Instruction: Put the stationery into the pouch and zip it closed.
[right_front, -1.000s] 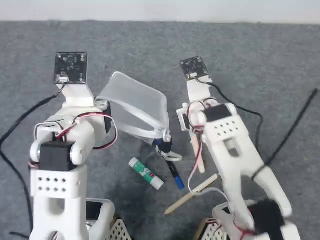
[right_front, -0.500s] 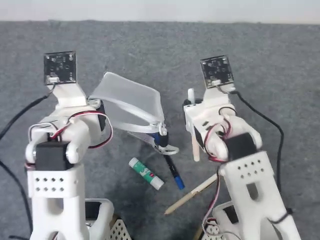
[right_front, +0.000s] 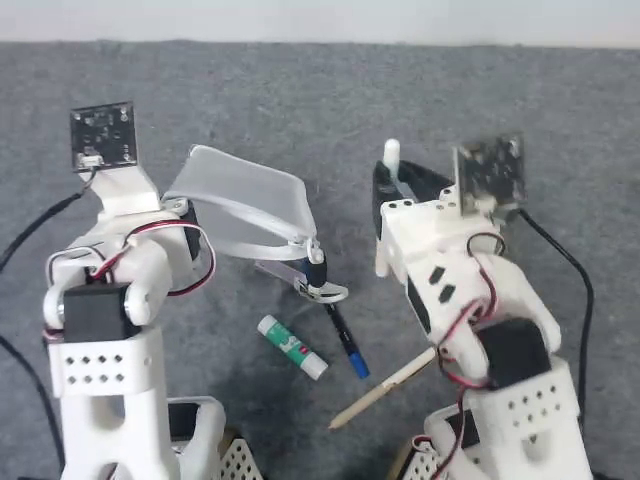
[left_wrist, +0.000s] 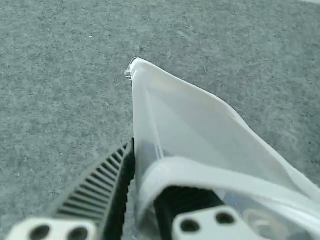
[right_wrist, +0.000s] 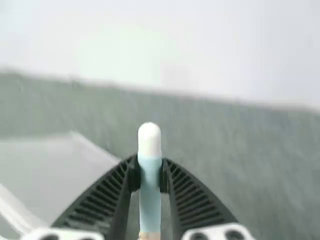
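Note:
My left gripper (right_front: 196, 226) is shut on the edge of the translucent pouch (right_front: 245, 205), holding it tilted above the mat; the left wrist view has the pouch (left_wrist: 200, 130) pinched in that gripper (left_wrist: 145, 200). The pouch's zipper end (right_front: 322, 290) hangs low toward the middle. My right gripper (right_front: 385, 195) is shut on a pale blue pen with a white tip (right_front: 391, 153), held raised and nearly upright; in its wrist view the pen (right_wrist: 149, 150) stands up out of the gripper (right_wrist: 149, 177). On the mat lie a dark blue pen (right_front: 342, 335), a glue stick (right_front: 292, 347) and a wooden pencil (right_front: 385, 390).
The grey mat (right_front: 560, 130) is bare at the back and far right. The bases of both arms (right_front: 190, 430) stand at the near edge, close to the loose stationery. Black cables (right_front: 560, 260) trail on either side.
The right arm lifted the pale blue pen off the mat and swung it up and back. The left arm shifted slightly left with the pouch.

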